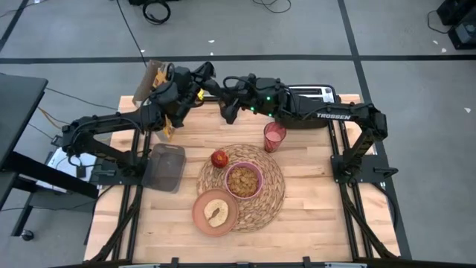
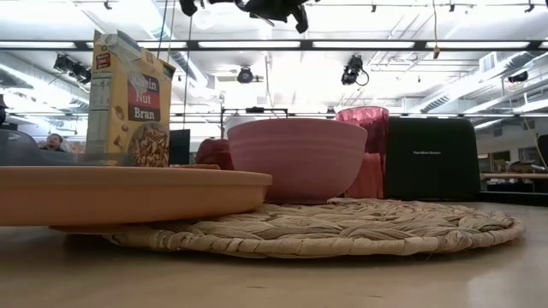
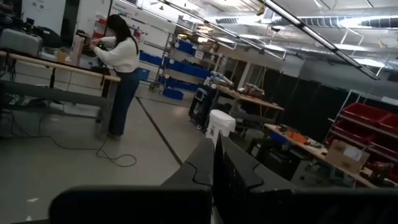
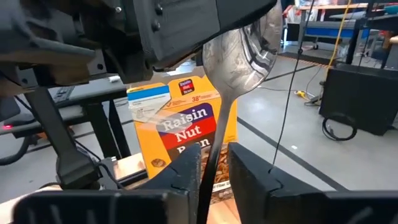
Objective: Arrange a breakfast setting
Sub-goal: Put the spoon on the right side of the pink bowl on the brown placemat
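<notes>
Gleaming metal spoon (image 4: 233,56), bowl upward, clamped in right end effector (image 4: 214,165); left end effector's (image 3: 214,165) fingers together

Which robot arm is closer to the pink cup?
The right. Its end effector, holding the metal spoon, hangs up-left of the translucent pink cup. The left end effector meets it there, slightly farther from the cup.

At the upper left of your high view stands the cereal box (image 1: 149,80), and the black toaster (image 1: 312,94) sits upper right of centre. A clear container (image 1: 165,165) lies left of centre on the table (image 1: 320,216).
</notes>
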Controlling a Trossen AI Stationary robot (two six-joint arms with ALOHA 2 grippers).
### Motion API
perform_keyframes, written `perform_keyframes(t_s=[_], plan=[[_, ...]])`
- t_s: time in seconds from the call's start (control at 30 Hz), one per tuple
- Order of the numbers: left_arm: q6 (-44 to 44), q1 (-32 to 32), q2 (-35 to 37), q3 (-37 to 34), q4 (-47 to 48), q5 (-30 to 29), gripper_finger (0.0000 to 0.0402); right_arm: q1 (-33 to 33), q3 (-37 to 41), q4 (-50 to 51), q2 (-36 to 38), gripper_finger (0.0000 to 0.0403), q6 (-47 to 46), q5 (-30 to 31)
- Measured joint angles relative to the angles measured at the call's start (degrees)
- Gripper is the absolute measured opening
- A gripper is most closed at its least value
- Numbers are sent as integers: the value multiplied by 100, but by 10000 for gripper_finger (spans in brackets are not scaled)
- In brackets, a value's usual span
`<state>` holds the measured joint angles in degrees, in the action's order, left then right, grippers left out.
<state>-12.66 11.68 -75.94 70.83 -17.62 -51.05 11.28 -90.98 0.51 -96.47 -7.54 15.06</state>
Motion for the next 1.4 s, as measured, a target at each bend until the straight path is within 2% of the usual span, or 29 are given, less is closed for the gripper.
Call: perform_keyframes(t_s=[0.23, 0.4, 0.57, 0.77, 0.93, 1.13, 1.27, 1.4], plan=[[33, 0, 0, 0, -125, 4, 15, 70, -3, -32, 3, 47, -192, -139], [28, 2, 0, 0, -142, 73, 15, 123, -4, -12, 5, 38, -495, -335], [7, -1, 37, 0, -149, 379, 15, 288, -4, -1, 33, 64, -974, -1391], [-12, -25, 129, 9, -166, 1052, 15, 601, 2, -102, 53, 95, -1706, -3114], [17, -44, 333, 9, 15, 1392, 15, 780, 2, -304, 161, 94, -2165, -3910], [32, -29, 450, 9, 17, 1624, 15, 877, 0, -643, 180, 94, -2523, -4289], [-12, -24, 450, 9, 16, 1440, 15, 794, 0, -585, 183, 94, -2229, -4032], [161, -26, 449, 9, -162, 1698, 15, 715, 0, -575, 215, 94, -2187, -3942]])
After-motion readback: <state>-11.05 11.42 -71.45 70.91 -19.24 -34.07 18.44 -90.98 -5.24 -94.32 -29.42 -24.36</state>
